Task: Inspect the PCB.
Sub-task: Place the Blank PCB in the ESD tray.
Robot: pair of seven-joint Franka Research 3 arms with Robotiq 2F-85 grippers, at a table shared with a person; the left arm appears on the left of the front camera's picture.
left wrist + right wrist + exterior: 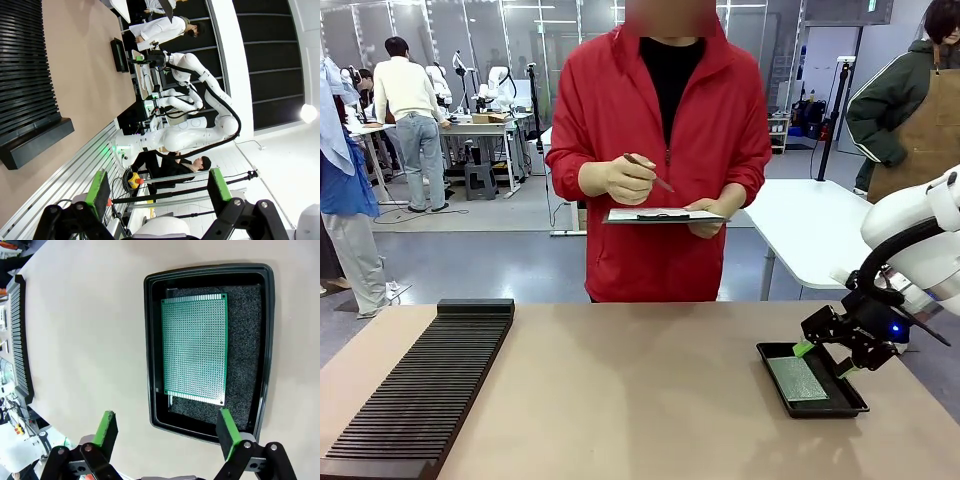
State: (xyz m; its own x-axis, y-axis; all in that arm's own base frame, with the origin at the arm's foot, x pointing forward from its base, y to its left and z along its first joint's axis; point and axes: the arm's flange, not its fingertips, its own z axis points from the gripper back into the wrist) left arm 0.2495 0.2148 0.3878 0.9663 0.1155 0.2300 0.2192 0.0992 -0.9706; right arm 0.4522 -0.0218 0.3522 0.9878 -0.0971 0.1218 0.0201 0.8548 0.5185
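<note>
One PCB (194, 346) in one tray (210, 275).

A: Anything cut off at the right pincer (825, 358)?

B: Front view: its arm leaves the picture's right edge, and its near finger overlaps the far right rim of the black tray (772, 382). Whether pad touches rim, cannot tell.

A: The slotted rack (420, 385)?

B: Its near end runs off the bottom left. In the right wrist view it is whole, near the left edge.

A: The clipboard (663, 215)?

B: Seen nearly edge-on; nothing on the sheet legible. The person's far hand (712, 218) is mostly underneath it.

A: PCB (194, 346) markings?

B: Too fine to read.
</note>
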